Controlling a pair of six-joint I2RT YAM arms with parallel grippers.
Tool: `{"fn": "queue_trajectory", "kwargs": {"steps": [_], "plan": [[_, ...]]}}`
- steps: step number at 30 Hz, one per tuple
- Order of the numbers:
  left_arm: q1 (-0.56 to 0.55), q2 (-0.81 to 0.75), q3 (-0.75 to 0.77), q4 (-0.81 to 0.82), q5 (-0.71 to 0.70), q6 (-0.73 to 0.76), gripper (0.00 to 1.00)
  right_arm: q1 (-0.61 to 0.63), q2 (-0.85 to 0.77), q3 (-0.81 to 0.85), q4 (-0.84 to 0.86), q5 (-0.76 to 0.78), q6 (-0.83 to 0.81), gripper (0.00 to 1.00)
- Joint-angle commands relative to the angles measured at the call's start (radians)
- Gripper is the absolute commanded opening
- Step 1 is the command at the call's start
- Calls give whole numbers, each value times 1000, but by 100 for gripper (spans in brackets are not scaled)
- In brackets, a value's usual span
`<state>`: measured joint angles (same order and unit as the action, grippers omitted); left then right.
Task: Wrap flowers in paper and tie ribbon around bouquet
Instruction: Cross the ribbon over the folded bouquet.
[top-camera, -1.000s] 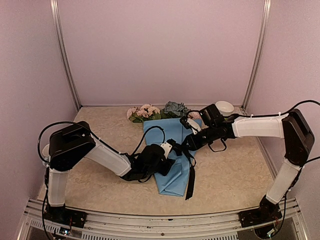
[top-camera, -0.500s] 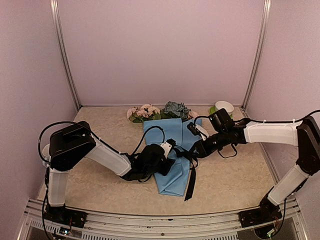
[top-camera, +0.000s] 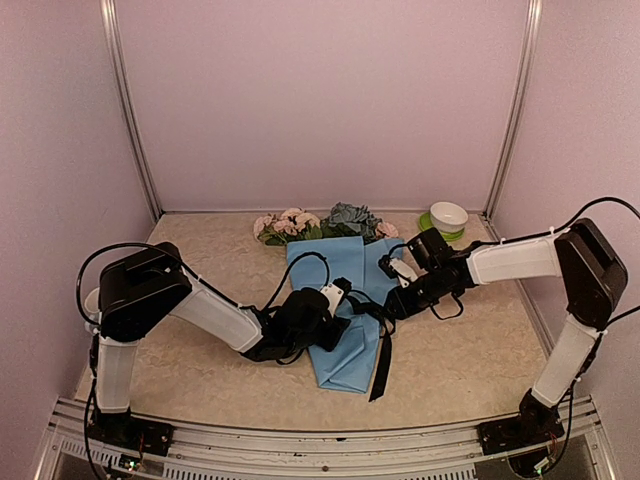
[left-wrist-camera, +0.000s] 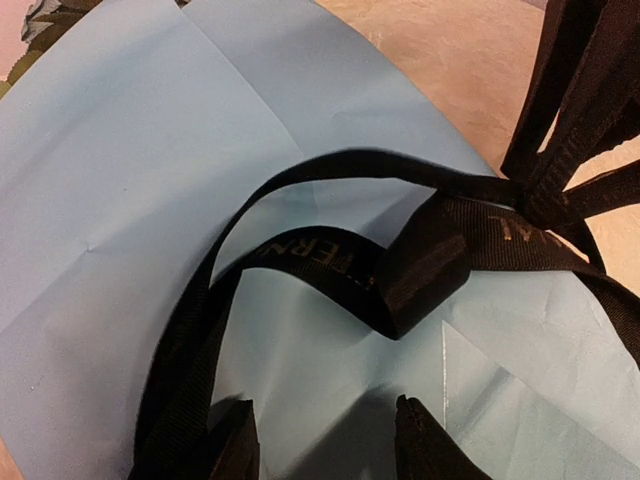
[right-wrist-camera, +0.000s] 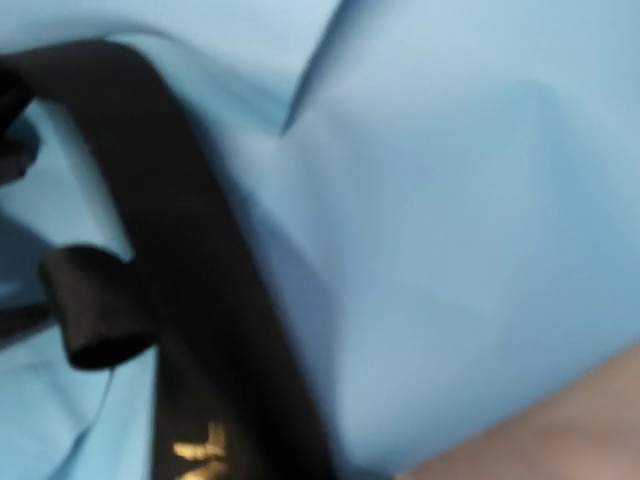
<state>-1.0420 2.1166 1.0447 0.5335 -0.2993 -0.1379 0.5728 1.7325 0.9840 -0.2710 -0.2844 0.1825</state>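
Over the bouquet, left gripper (left-wrist-camera: 325, 430): it is hovering low above the middle of the bouquet (top-camera: 352, 258), fingers (left-wrist-camera: 238, 445) standing apart with bare blue paper showing in the gap; nothing is sitting between them, and strands of the ribbon (left-wrist-camera: 330, 260) are running down just beside one finger.
Right gripper (top-camera: 395, 288): it is reaching to the bouquet's right edge, right at the knot of ribbon loops; its wrist camera is showing only blurred paper and ribbon, no fingers, so I cannot tell whether the jaws are apart, together or gripping.
Table (top-camera: 200, 250): a beige, marbled top is carrying the bouquet at its centre.
Room: pale lilac walls (top-camera: 320, 100) are closing in behind and beside the bouquet, with metal posts (top-camera: 130, 120) in the back corners.
Bowl (top-camera: 448, 215): a white bowl on a green saucer is sitting well behind and right of the bouquet.
Paper (top-camera: 345, 360): light blue and creased, it is lying folded lengthwise, tapering toward the near edge.
Flowers (top-camera: 300, 225): pink and blue-grey blooms with green leaves are sticking out of the bouquet's far end.
Ribbon: black with gold lettering, it is looping loosely across the bouquet's middle, one tail trailing off the near right side.
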Motion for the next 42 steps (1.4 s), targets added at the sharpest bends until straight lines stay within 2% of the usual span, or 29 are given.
{"fn": "queue_trajectory", "kwargs": {"steps": [1,5,12,16,18,21,26,29,32,39,42], "plan": [[3,14,14,-24,2,-4,46,-1,8,31,26,34,3,12],[2,16,16,-25,-1,-1,46,-1,-8,24,22,7,-16,0],[5,28,38,-39,2,-2,46,3,-106,-2,-26,16,-25,0],[11,46,62,-52,4,-14,46,35,-207,-71,4,-55,-41,0],[11,54,71,-55,11,-17,46,64,-237,-117,41,-143,-59,0],[13,61,84,-54,12,-23,46,98,-217,-164,91,-276,-39,0],[19,62,79,-56,18,-38,46,173,-144,-171,108,-301,-32,0],[19,57,71,-55,16,-39,46,186,-158,-178,113,-300,-32,14],[19,59,67,-48,18,-39,46,180,-190,-159,49,-220,-43,29],[19,57,65,-44,19,-36,46,137,-223,-66,-73,-188,-63,42],[19,57,63,-44,20,-32,46,117,-241,-34,-118,-174,-73,59]]}}
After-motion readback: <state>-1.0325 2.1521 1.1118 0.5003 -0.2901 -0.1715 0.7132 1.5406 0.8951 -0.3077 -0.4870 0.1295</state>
